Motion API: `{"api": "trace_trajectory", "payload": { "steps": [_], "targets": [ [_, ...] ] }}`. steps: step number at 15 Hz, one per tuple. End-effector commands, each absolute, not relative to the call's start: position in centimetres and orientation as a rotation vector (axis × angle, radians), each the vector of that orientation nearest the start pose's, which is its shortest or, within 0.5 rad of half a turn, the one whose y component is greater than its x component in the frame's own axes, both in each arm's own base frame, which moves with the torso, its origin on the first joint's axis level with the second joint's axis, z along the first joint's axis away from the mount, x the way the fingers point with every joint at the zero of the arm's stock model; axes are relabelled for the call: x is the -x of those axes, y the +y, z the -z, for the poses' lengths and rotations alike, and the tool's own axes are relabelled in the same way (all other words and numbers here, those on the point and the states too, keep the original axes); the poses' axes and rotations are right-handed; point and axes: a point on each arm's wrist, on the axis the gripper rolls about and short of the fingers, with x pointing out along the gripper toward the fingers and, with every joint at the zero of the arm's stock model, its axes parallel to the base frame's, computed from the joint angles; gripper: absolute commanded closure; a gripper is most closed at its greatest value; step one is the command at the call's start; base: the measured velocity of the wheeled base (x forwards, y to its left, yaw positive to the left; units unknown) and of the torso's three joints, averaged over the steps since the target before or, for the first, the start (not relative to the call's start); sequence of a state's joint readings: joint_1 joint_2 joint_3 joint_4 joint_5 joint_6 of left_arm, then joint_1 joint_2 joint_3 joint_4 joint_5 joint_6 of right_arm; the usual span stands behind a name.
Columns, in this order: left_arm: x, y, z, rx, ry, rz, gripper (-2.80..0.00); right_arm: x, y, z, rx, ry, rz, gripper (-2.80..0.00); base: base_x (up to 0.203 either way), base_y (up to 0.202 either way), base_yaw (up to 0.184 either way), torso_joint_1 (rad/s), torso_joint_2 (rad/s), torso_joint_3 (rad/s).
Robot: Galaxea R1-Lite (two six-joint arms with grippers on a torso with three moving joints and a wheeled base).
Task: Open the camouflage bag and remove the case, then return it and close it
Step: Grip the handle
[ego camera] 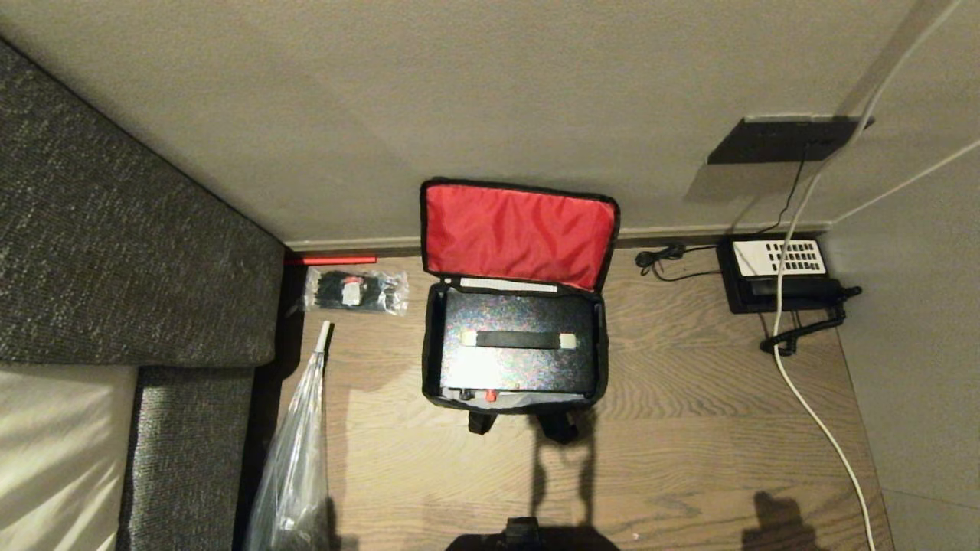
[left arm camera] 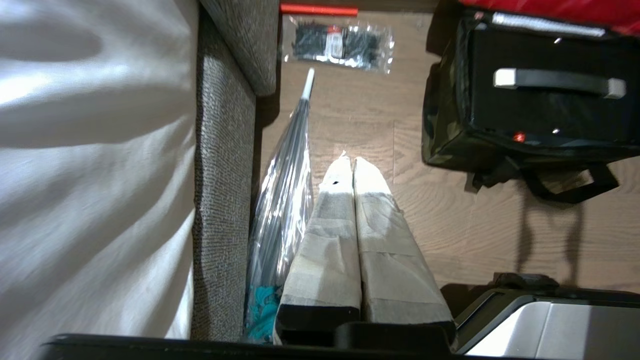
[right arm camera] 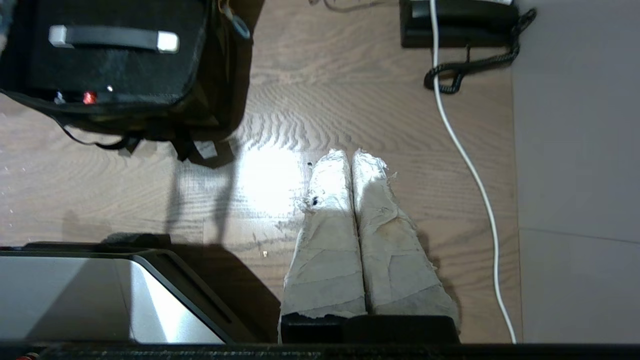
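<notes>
the camouflage bag [ego camera: 514, 337] stands on the wooden floor [ego camera: 689, 428] against the wall, its red-lined lid [ego camera: 517, 233] flipped up and back, the black case [ego camera: 519, 348] with its handle [ego camera: 517, 340] lying inside the open compartment. the left gripper [left arm camera: 350, 161] hangs over bare floor with its taped fingers pressed together, the bag well apart from it, beside a clear folded umbrella [left arm camera: 285, 175]. the right gripper [right arm camera: 348, 154] also has its fingers together over bare floor, apart from the bag, near a white cable [right arm camera: 470, 165].
</notes>
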State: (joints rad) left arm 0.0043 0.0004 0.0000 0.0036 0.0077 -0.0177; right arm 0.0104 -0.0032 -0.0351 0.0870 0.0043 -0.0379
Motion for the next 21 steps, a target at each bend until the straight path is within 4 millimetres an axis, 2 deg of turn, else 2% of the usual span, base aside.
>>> {"api": "trace_trajectory", "payload": {
  "steps": [1, 7, 21],
  "targets": [
    [2.27, 0.01, -7.43, 0.018, 0.004, -0.014, 0.00, 2.59, -0.02, -7.62, 0.038, 0.049, -0.017, 0.00, 0.000, 0.000, 0.000, 0.002, 0.00, 0.203],
    [2.26, 0.01, -7.40, 0.011, 0.009, -0.012, 0.00, 2.59, -0.02, -7.62, 0.039, 0.049, -0.017, 0.00, 0.000, 0.000, 0.000, 0.002, 0.00, 0.154],
    [2.26, 0.01, -7.42, 0.011, 0.008, -0.012, 0.00, 2.59, -0.02, -7.62, 0.038, 0.049, -0.016, 0.00, -0.021, 0.000, 0.000, 0.001, 0.00, 0.004]
  ]
}}
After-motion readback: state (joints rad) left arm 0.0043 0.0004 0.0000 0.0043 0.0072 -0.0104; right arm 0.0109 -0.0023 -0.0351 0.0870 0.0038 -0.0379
